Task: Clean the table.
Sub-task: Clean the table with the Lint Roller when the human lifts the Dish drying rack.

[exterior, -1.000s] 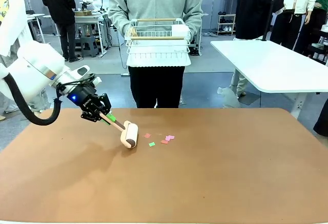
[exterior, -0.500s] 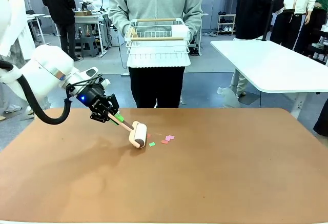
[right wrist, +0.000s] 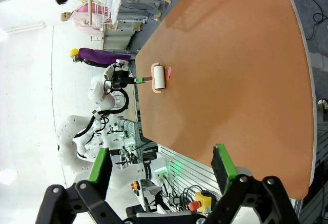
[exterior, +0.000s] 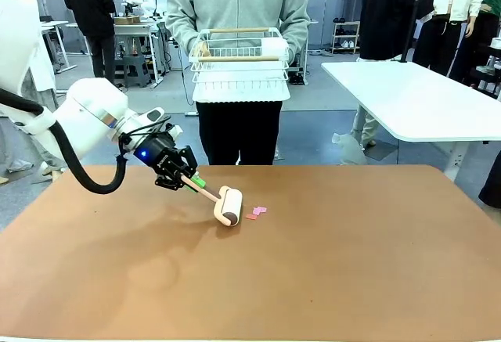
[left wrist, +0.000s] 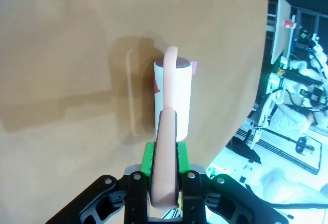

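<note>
Reddish-brown table (exterior: 352, 264), near far edge: left gripper (exterior: 192, 181) clamps lint roller (exterior: 228, 206) by handle; pink scraps (exterior: 256, 212) just beside roller head, rightward.

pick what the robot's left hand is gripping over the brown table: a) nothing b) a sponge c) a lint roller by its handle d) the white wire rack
c: the left hand is shut on the handle of the lint roller, whose roll sits down at the table right beside the pink scraps.
</note>
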Available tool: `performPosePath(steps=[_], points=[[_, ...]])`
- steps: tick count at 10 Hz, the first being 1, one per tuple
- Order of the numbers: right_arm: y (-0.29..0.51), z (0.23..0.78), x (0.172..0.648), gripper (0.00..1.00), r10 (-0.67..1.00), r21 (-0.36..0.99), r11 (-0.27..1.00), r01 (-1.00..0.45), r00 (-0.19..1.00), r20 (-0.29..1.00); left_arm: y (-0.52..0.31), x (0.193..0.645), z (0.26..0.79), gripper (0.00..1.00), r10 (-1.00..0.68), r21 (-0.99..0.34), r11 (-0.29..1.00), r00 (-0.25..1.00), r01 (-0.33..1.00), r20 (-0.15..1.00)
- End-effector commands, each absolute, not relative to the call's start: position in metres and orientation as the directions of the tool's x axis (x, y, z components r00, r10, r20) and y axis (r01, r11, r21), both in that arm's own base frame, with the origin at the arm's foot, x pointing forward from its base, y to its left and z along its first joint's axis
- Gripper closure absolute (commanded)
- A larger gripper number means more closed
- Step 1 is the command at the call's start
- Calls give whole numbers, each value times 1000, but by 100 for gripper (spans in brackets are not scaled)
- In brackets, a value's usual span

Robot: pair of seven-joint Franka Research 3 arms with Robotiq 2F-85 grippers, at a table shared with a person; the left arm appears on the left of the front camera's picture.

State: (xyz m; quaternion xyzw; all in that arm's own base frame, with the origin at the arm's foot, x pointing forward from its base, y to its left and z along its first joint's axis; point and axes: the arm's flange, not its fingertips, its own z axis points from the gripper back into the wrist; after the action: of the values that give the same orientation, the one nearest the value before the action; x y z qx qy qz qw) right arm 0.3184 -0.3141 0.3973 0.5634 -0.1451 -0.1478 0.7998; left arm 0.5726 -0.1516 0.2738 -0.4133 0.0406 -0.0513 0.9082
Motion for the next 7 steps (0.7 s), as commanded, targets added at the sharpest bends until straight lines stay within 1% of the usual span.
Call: performPosePath(steps=[1, 5, 7], points=[[-314, 402, 317, 0, -405, 941, 325, 91, 913, 51, -163, 579, 240, 79, -124, -703, 707, 992, 76, -17], [-314, 402, 317, 0, -405, 941, 325, 91, 913, 51, -190, 566, 224, 79, -84, -653, 748, 993, 116, 81], [-314, 402, 317, 0, -405, 941, 325, 91, 913, 51, -204, 558, 220, 79, -68, -673, 732, 994, 104, 80]])
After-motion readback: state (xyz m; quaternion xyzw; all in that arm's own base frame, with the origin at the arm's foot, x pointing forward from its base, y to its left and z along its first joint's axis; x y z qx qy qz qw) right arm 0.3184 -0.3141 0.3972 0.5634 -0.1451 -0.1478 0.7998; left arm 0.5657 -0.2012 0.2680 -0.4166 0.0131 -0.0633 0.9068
